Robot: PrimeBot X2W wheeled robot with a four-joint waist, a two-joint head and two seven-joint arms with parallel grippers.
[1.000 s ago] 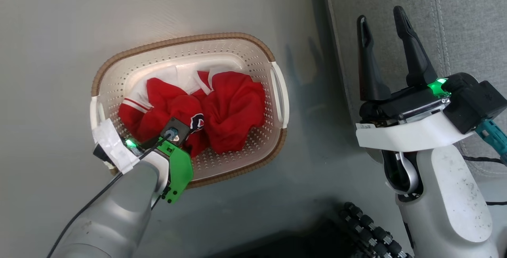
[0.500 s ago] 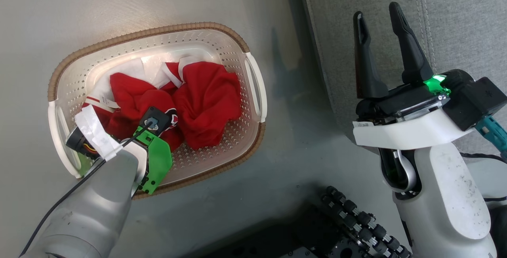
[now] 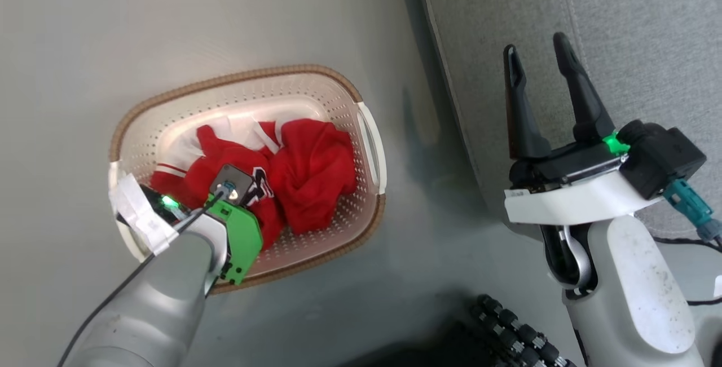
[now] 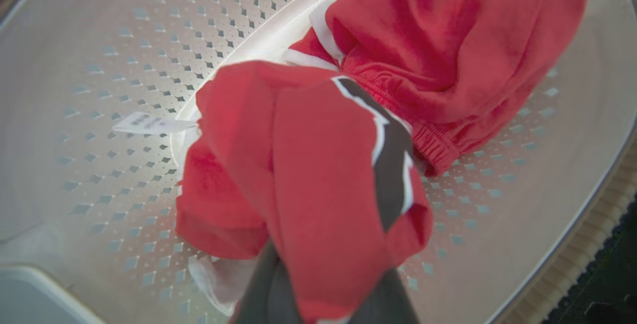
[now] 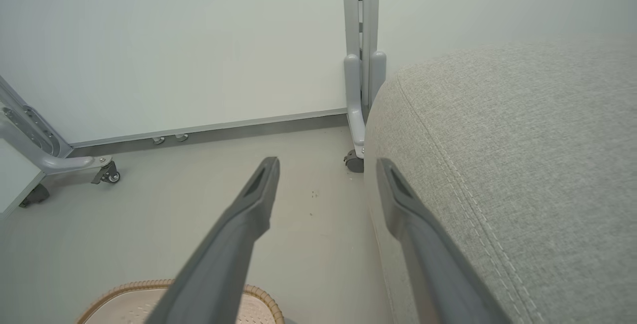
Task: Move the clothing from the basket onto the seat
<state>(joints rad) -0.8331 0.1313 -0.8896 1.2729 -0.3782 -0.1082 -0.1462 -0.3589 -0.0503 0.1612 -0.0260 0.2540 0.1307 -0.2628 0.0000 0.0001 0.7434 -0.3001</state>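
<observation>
While the grey seat (image 3: pixel 592 17) is standing to the right, the basket (image 3: pixel 237 76) on the floor (image 3: pixel 169 17) is holding the clothing (image 3: pixel 310 169), which looks soft, light and floppy. The left hand (image 4: pixel 323 284) is pinching a bunched fold, and the right hand (image 3: pixel 536 45) is hovering, fingers apart.

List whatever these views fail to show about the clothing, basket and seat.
- Left tool's fingers: tips buried in the lettered garment, left wrist view.
- Its lettering: folded and blurred, unreadable in head and left wrist views.
- White tag: print blurred, left wrist view.
- Basket's near corner: behind the left forearm, head view.
- Seat: cut off by frame edges, head and right wrist views.
</observation>
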